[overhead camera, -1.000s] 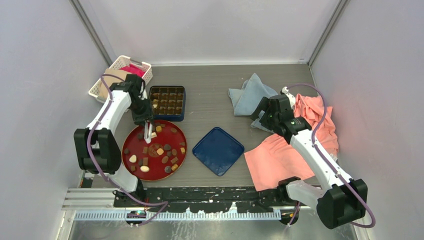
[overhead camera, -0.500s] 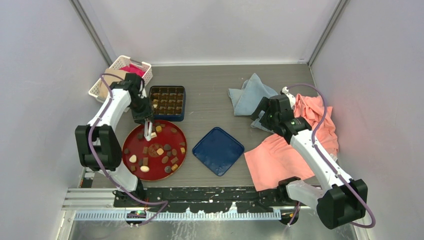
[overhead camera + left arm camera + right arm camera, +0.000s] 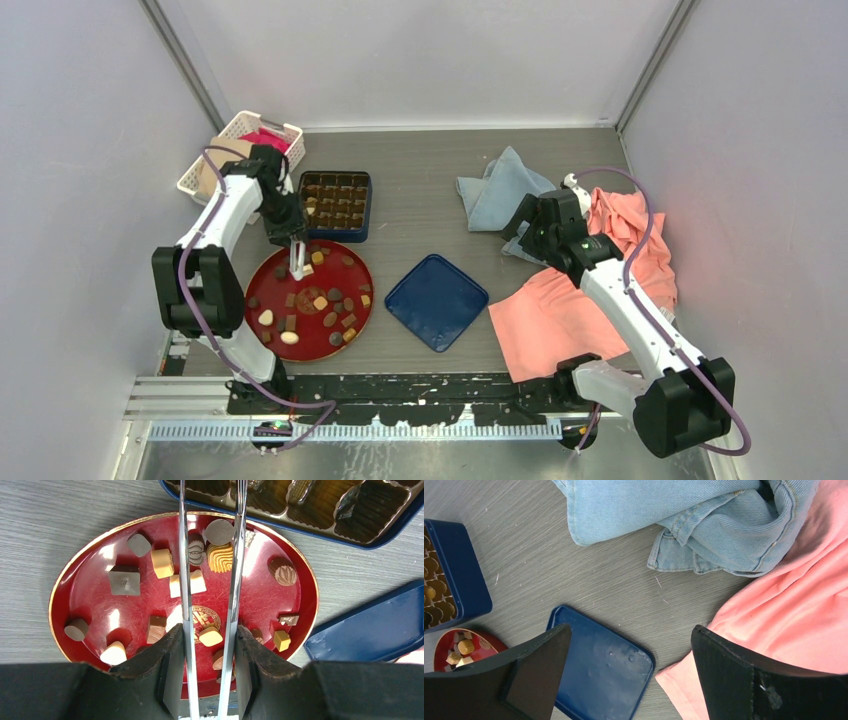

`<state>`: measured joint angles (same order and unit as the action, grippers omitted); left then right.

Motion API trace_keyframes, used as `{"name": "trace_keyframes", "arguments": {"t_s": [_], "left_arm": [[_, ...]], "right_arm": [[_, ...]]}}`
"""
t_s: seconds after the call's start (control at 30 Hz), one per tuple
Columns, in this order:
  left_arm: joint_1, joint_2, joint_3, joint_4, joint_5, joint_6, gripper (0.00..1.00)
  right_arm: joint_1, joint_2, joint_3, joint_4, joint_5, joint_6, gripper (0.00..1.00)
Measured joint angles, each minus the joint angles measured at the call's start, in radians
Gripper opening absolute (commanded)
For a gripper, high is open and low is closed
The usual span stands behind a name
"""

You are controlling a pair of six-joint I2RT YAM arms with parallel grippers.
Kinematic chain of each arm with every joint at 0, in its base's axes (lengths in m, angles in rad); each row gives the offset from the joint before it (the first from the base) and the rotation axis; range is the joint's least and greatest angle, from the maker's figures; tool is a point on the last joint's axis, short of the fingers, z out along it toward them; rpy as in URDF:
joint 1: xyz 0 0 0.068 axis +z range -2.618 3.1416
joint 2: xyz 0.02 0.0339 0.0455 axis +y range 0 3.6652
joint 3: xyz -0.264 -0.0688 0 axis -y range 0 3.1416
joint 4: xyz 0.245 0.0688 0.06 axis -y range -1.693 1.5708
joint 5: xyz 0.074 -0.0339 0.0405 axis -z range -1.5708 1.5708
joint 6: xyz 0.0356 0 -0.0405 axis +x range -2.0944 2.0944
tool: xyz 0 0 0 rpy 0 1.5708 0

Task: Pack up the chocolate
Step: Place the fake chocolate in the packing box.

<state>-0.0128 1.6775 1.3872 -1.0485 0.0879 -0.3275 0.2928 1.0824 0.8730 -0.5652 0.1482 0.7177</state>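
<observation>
Many pieces of the chocolate [image 3: 220, 557] lie loose on the round red plate [image 3: 87, 606], in dark, tan and cream. The blue box [image 3: 335, 237] with its gold compartment tray sits just beyond the plate's far rim, and its lid [image 3: 436, 301] lies apart on the table to the right. The left gripper [image 3: 209, 667] is pinched partway on a pair of metal tongs [image 3: 184, 570], one finger pressing each blade, and the blades reach out over the far half of the plate. Their tips run past the top edge of the wrist view, so whether a piece sits between them cannot be told. The right gripper [image 3: 630, 628] hangs with jaws wide and empty near the denim cloth [image 3: 704, 520] and the pink cloth [image 3: 784, 610], well away from the work.

The step in hand looks like a pick from the plate. To do it well, I would choose a piece with room on both sides. The tan ridged one seen between the blades in the wrist view has dark neighbours close against it, so the blades should come down straight, straddle it alone and close gently — a small smooth candy may squirt out of steel tips. The piece should be lifted clear of the rim before it crosses to an empty compartment.
</observation>
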Motion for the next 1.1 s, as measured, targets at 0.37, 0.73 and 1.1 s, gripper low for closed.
{"name": "trace_keyframes", "arguments": {"t_s": [0.37,0.73,1.1], "left_arm": [[0.0,0.0,0.011,-0.006,0.0,0.006,0.37],[0.0,0.0,0.025,-0.01,0.0,0.021,0.39],[0.0,0.0,0.025,-0.012,-0.001,0.022,0.39]], "right_arm": [[0.0,0.011,0.0,0.0,0.0,0.0,0.95],[0.0,0.011,0.0,0.0,0.0,0.0,0.95],[0.0,0.018,0.0,0.0,0.0,0.0,0.95]]}}
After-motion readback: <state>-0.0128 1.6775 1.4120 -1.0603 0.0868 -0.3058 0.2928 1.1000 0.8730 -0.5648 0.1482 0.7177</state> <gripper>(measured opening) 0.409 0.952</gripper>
